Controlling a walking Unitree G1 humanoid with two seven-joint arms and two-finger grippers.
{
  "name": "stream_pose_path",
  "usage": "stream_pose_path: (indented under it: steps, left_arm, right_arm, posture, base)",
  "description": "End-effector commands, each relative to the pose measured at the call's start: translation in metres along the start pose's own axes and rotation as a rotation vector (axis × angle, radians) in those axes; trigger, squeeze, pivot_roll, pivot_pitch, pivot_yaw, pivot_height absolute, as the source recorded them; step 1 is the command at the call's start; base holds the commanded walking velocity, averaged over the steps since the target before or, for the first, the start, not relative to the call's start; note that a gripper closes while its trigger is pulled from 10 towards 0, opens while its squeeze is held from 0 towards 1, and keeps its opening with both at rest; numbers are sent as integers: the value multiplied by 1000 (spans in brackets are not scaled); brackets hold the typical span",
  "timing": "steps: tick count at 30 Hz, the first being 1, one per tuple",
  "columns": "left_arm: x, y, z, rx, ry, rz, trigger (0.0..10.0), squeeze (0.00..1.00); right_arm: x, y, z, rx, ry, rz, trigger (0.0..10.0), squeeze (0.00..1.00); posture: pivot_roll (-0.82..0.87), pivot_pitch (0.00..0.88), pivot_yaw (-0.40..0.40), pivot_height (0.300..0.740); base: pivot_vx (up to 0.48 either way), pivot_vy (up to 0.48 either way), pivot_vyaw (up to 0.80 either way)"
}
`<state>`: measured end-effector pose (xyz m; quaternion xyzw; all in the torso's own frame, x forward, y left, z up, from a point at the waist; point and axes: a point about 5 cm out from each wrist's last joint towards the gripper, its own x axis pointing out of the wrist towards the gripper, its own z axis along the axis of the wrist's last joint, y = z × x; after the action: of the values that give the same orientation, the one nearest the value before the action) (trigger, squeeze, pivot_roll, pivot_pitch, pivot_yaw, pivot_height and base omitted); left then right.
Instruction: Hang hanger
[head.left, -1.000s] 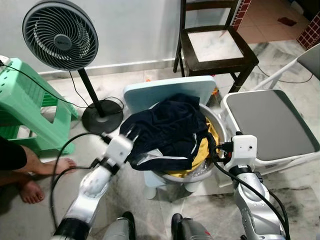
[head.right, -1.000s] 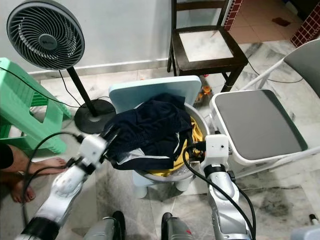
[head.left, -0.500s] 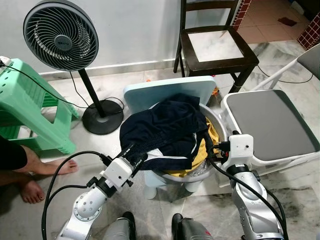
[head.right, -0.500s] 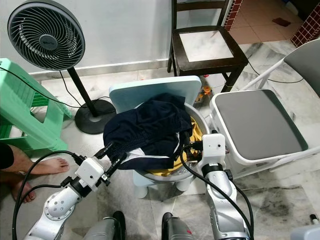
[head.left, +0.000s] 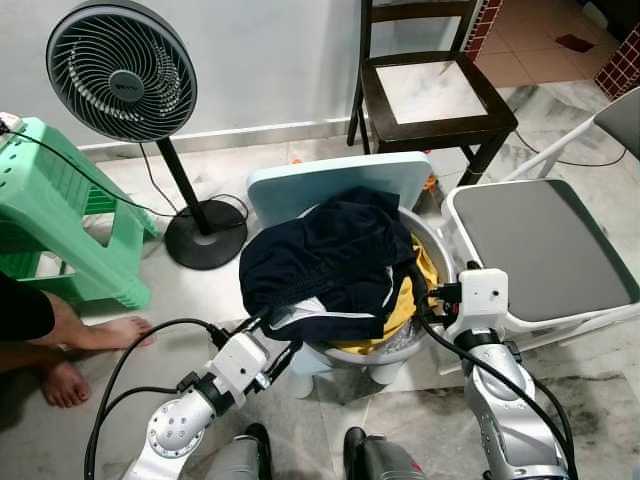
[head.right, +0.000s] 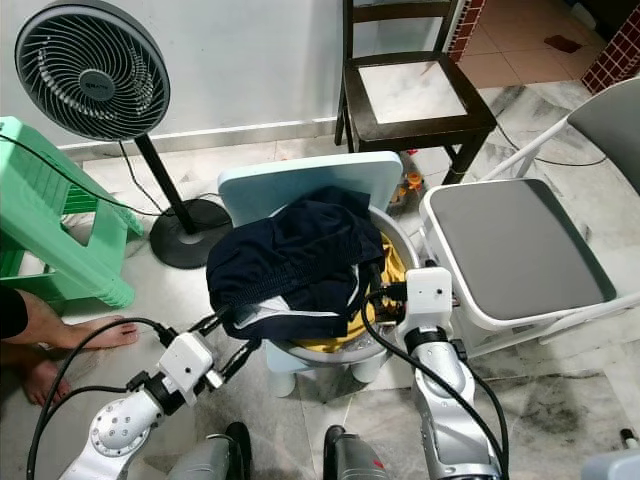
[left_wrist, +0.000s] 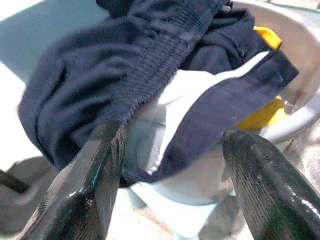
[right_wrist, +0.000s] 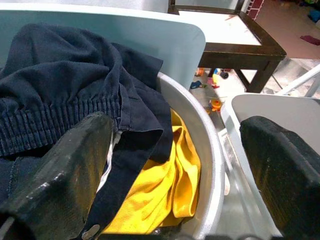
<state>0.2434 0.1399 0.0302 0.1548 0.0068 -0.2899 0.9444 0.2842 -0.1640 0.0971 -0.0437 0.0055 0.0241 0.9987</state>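
A dark navy garment (head.left: 330, 255) with a white lining is heaped over a metal basin (head.left: 436, 252). Under it lies a yellow cloth (head.left: 405, 300). The basin stands on a light blue plastic chair (head.left: 340, 180). My left gripper (head.left: 272, 335) is low at the basin's front left, just below the garment's hanging edge. It is open, and the left wrist view has the navy cloth (left_wrist: 150, 65) between its fingers (left_wrist: 95, 170) but ungripped. My right gripper (head.left: 432, 303) is open at the basin's right rim (right_wrist: 200, 130), pointing across the clothes.
A standing fan (head.left: 120, 70) and a green plastic stool (head.left: 50, 200) are at the left. A person's bare feet (head.left: 70, 355) rest on the floor beside my left arm. A dark wooden chair (head.left: 430, 95) stands behind, and a white chair with a grey seat (head.left: 540, 240) at the right.
My left gripper has dropped from the garment's left edge and drawn back toward me, then shifted right under the hanging cloth. The right arm has hardly moved.
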Motion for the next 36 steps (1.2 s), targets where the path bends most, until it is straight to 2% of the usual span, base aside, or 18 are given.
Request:
stream_pose_path:
  steps: [1, 6, 13, 17, 20, 25, 26, 27, 28, 36]
  left_arm:
    - [-5, -3, -11, -34, 57, 25, 10000, 1000]
    - [-12, -5, -22, -78, 98, 57, 10000, 1000]
    - [-27, -2, -35, -84, 136, 100, 10000, 1000]
    - [-31, 2, -36, -42, 141, 128, 10000, 1000]
    - [-32, 12, -32, 7, 147, 156, 10000, 1000]
    - [-28, 22, -24, 79, 151, 148, 10000, 1000]
    - [-27, 24, -23, 91, 150, 148, 10000, 890]
    - [-25, 26, -22, 106, 151, 149, 10000, 557]
    - [-21, 31, -20, 123, 154, 158, 10000, 0]
    - [-1, 45, -11, 169, 170, 147, 10000, 0]
  right_arm:
    - [-1, -1, -4, 5, 17, 3, 10000, 0]
    - [1, 0, -3, 2, 19, 19, 10000, 0]
    - [7, 6, -2, -1, 23, 59, 10000, 0]
    - [10, 8, -1, 3, 23, 65, 10000, 0]
    - [11, 10, -1, 9, 22, 67, 10000, 0]
    - [10, 9, -2, 15, 22, 63, 10000, 0]
    - [10, 9, -2, 15, 23, 61, 10000, 0]
    - [9, 8, -2, 16, 23, 58, 10000, 0]
    - [8, 7, -2, 22, 25, 50, 10000, 0]
    - [7, 7, 1, 36, 18, 43, 10000, 0]
  posture:
    - [91, 295, -27, 740]
    - [99, 308, -41, 740]
    - [132, 327, -58, 740]
    - [140, 325, -56, 740]
    - [142, 328, -53, 740]
    - [134, 338, -48, 740]
    - [134, 338, -48, 740]
    - [132, 341, -47, 740]
    - [129, 344, -47, 740]
    - [106, 355, -50, 740]
  base:
    - [0, 0, 0]
    - [0, 0, 0]
    - [0, 0, 0]
    - [0, 0, 0]
    - [0, 0, 0]
    - [0, 0, 0]
    - [0, 0, 0]
    - [0, 0, 0]
    - [0, 0, 0]
    - [0, 0, 0]
